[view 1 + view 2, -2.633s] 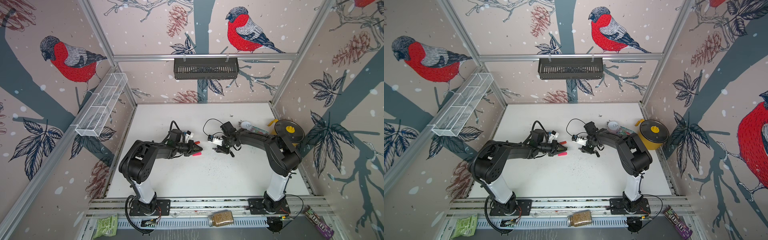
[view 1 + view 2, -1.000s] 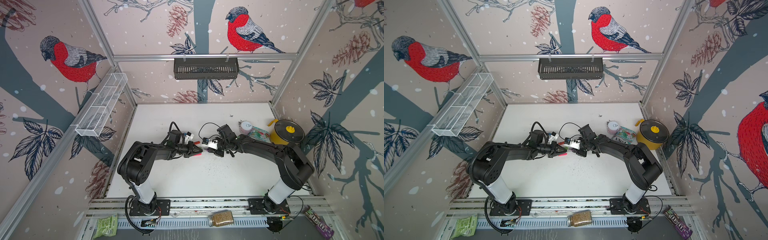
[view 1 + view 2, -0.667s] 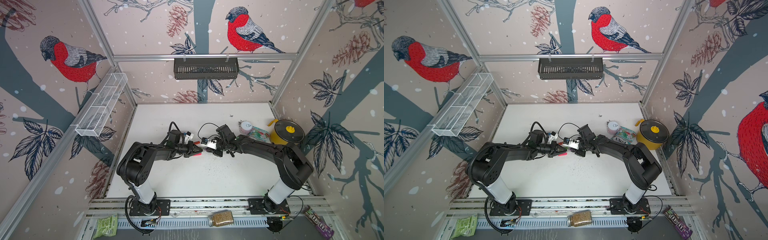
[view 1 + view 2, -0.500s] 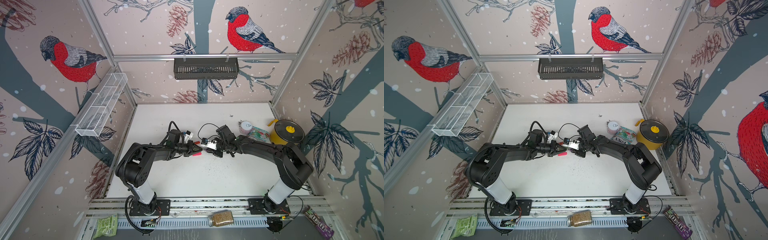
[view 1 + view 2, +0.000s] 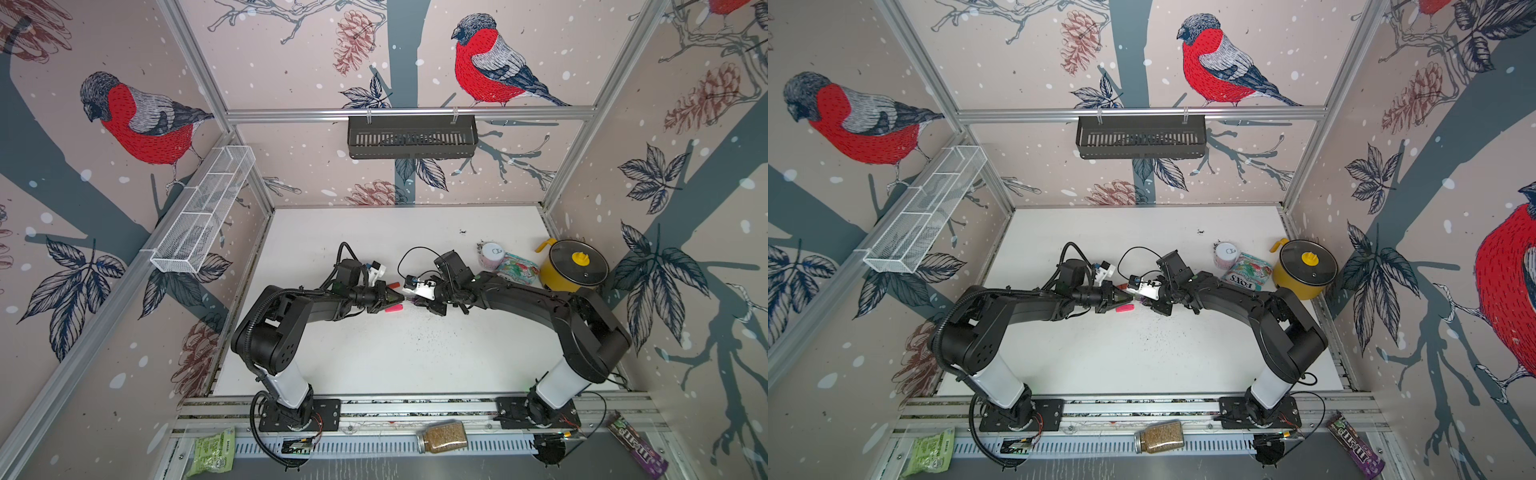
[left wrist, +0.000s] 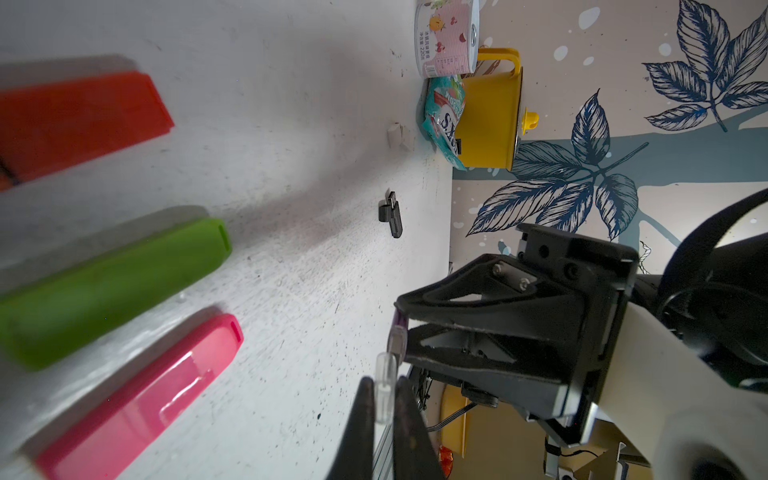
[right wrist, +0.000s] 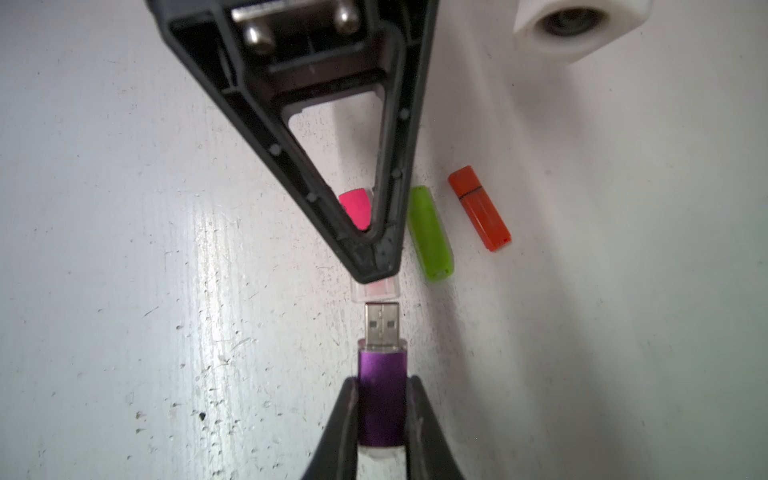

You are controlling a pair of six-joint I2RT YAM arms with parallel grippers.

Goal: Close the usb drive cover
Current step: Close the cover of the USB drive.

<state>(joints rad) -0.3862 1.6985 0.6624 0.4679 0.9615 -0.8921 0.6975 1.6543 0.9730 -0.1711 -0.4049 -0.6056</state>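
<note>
Drive [image 7: 381, 403] is pinched in the right gripper [image 7: 382, 380] over the table [image 7: 124, 249], its plug a whisker from the clear cap [image 7: 376, 289] clamped by the left gripper [image 7: 374, 268]. It looks lined up, so push straight with no tilt.

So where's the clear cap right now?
In the right wrist view the clear cap sits in the left gripper, mid-table, right in front of the purple usb drive that the right gripper holds.
</note>
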